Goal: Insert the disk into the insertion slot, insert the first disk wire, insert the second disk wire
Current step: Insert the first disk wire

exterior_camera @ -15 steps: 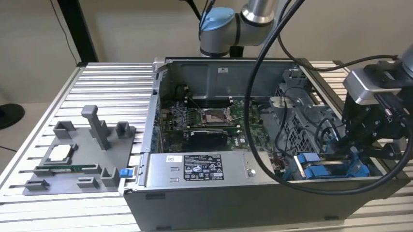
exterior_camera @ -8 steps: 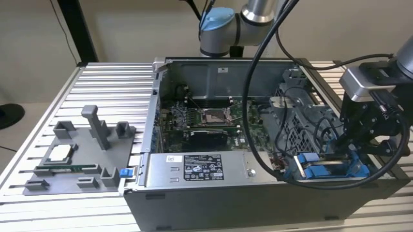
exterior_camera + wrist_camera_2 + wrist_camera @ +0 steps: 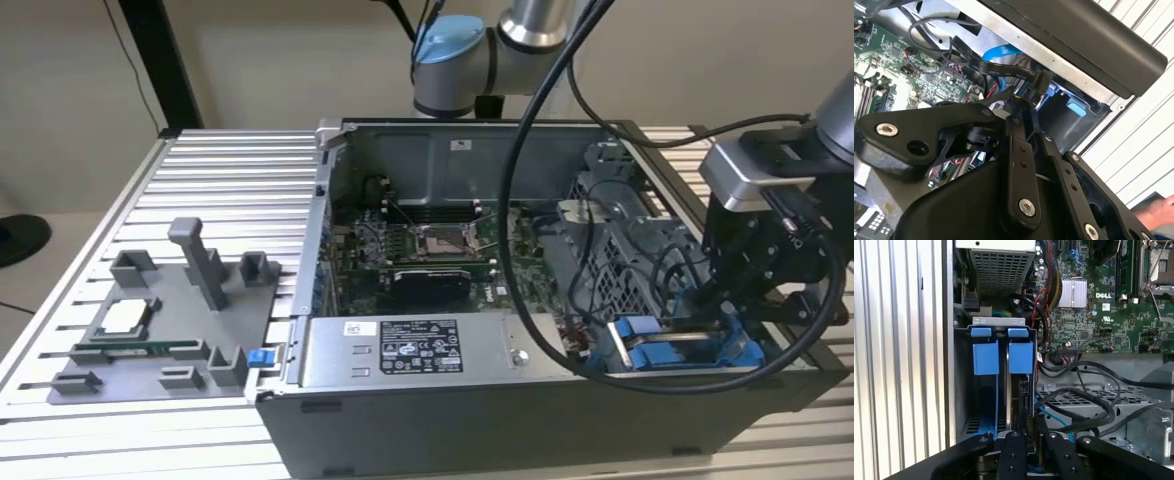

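The disk (image 3: 1023, 390) stands edge-on in the insertion slot (image 3: 965, 385), in the compartment nearer the motherboard (image 3: 1104, 305). A narrow dark edge is all that can be seen of it, with a bright blue tab (image 3: 1020, 356) capping its end and a matching second blue tab (image 3: 985, 358) just beside that; the label is hidden. The pincer (image 3: 1030, 426) hangs right over that same compartment, drawn together on a small black plug (image 3: 1030, 421). The second wrist view comes at the pincer (image 3: 1021, 102) from the other side: a flat black wire (image 3: 999, 69) runs up to its tip, a blue cable (image 3: 1001, 51) loops behind, and a person's hand (image 3: 1160, 210) sits at the picture's edge. The exterior view opens it all up, with the computer case (image 3: 534, 420) lying open on the ribbed worktop (image 3: 214, 180) and the pincer (image 3: 741, 300) at the exterior view's right end of it. The power-supply box (image 3: 400, 350) lies along the near wall. A grey fixture tray (image 3: 147, 340) sits well apart at the exterior view's left.
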You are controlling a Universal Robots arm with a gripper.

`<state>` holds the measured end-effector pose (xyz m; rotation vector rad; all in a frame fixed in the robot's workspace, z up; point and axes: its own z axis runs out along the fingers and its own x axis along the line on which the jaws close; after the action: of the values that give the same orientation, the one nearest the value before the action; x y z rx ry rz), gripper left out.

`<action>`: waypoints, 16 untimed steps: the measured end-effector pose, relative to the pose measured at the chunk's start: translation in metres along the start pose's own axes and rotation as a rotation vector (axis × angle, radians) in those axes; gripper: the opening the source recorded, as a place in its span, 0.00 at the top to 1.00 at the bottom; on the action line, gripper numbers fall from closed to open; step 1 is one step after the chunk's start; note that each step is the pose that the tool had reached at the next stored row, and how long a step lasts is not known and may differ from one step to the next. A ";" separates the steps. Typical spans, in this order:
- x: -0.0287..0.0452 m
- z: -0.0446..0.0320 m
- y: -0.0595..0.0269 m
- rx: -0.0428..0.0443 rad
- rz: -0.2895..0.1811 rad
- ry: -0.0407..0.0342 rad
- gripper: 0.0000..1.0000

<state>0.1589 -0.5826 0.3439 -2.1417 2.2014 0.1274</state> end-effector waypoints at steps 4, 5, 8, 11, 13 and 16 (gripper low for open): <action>-0.0006 0.0010 0.0001 0.0022 -0.001 0.0207 1.00; -0.0013 0.0013 0.0002 0.0037 -0.001 0.0238 1.00; -0.0050 0.0019 0.0003 0.0083 -0.001 0.0272 1.00; -0.0066 0.0021 0.0004 0.0100 -0.002 0.0278 1.00; -0.0065 0.0021 0.0008 0.0102 -0.002 0.0278 1.00; -0.0065 0.0022 0.0011 0.0102 -0.002 0.0278 1.00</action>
<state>0.1580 -0.5759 0.3424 -2.1530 2.2102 0.0867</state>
